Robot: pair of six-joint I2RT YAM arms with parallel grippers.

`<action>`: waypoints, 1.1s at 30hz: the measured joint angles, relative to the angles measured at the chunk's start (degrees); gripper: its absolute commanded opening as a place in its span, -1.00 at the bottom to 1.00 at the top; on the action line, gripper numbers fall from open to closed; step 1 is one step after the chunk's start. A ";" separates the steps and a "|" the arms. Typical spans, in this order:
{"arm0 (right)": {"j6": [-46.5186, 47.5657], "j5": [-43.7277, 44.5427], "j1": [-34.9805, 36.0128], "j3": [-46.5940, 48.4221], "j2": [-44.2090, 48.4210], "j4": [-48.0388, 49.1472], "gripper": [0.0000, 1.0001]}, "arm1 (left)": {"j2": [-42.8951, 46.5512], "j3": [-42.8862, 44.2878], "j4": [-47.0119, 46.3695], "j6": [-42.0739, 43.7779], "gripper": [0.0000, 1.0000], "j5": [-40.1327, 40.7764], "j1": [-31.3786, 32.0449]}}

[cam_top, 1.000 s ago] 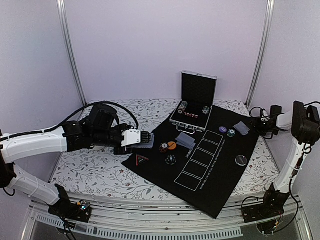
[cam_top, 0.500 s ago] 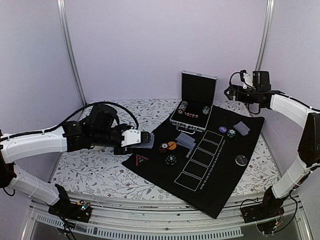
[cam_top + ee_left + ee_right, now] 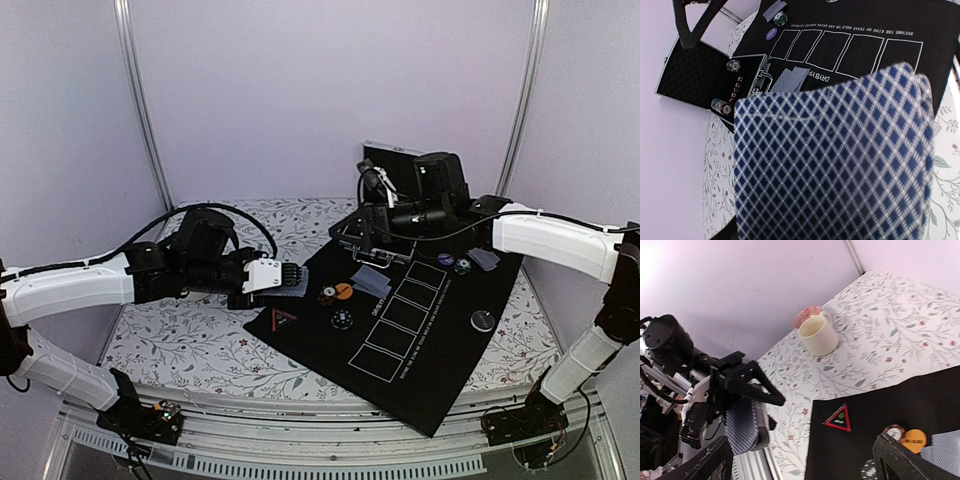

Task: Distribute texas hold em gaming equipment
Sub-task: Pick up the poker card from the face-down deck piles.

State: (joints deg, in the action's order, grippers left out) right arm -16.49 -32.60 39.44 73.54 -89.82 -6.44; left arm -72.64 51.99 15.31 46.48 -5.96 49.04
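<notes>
My left gripper (image 3: 290, 280) hovers over the mat's left edge, shut on a deck of playing cards (image 3: 835, 160) whose blue diamond backs fill the left wrist view. The deck (image 3: 742, 426) also shows from the right wrist. My right gripper (image 3: 372, 218) hangs open above the open chip case (image 3: 715, 75), its fingers (image 3: 905, 460) holding nothing. On the black mat (image 3: 400, 340) lie an orange disc (image 3: 343, 291), a striped chip (image 3: 327, 296), a black chip (image 3: 342, 319), dealt cards (image 3: 371, 281), a purple disc (image 3: 445, 259), a further card (image 3: 484, 257) and a black button disc (image 3: 483, 320).
A red-edged triangular marker (image 3: 283, 319) lies on the mat's left corner. A cream cup (image 3: 819, 334) stands on the floral cloth at the back left. The case holds striped chips (image 3: 720, 106). Metal frame posts (image 3: 140, 110) rise at the back corners.
My right arm has swung from the far right edge across to above the case, and its jaws have opened wide. The left arm and its deck have not moved.
</notes>
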 measured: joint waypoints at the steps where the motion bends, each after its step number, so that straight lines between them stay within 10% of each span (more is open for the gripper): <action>1: -1.09 -1.20 1.09 0.00 -0.50 0.50 0.99 | 0.00 0.00 0.00 0.00 -0.02 0.02 0.00; 17: -12.07 -7.85 10.82 0.04 -10.45 5.25 0.88 | 0.00 0.00 0.00 0.00 -0.02 0.02 0.00; 33: -10.49 -5.29 11.23 3.26 -12.44 -1.44 0.25 | 0.00 0.00 0.11 0.04 -0.03 0.42 0.00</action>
State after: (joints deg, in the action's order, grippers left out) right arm -26.98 -37.89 50.68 76.79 -102.26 -7.88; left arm -72.64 51.99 15.42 46.52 -5.54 49.04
